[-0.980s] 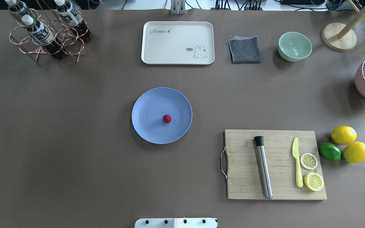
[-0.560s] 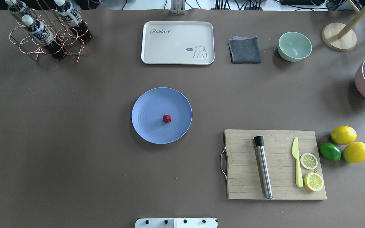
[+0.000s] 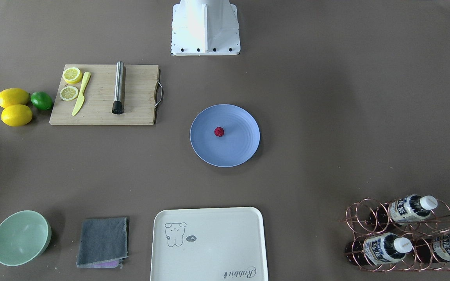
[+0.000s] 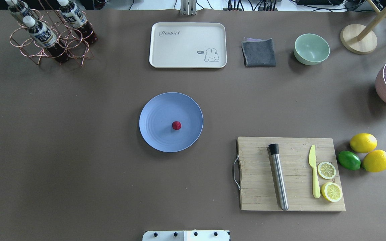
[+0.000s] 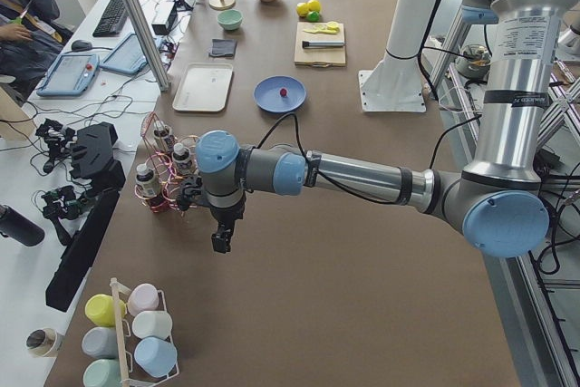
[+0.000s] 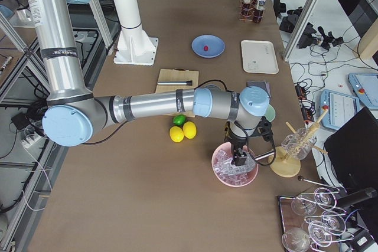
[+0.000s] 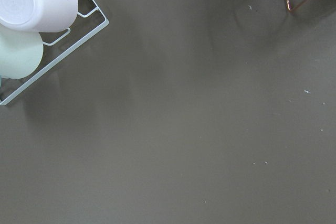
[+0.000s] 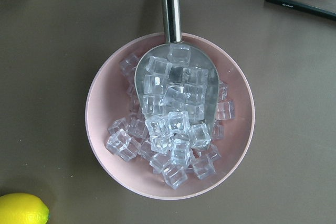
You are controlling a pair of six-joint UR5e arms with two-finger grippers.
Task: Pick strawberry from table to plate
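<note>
The small dark-red strawberry (image 4: 176, 125) (image 3: 219, 132) lies on the round blue plate (image 4: 157, 113) (image 3: 238, 150), slightly right of its centre in the overhead view, in the middle of the grey-brown table (image 4: 79, 160). Neither gripper is near it. My left gripper (image 5: 220, 240) hangs over bare table at the far left end, beside the copper bottle rack (image 5: 163, 174). Above the pink ice bowl (image 6: 234, 166) at the far right end hangs my right gripper (image 6: 240, 159). Both show only in the side views, so I cannot tell whether they are open or shut.
A cutting board (image 4: 292, 174) with a steel muddler, yellow knife and lemon slices lies right of the plate, with lemons and a lime (image 4: 349, 160) beyond it. At the back stand a cream tray (image 4: 188, 45), grey cloth (image 4: 259, 52), green bowl (image 4: 311, 49) and bottle rack (image 4: 50, 33).
</note>
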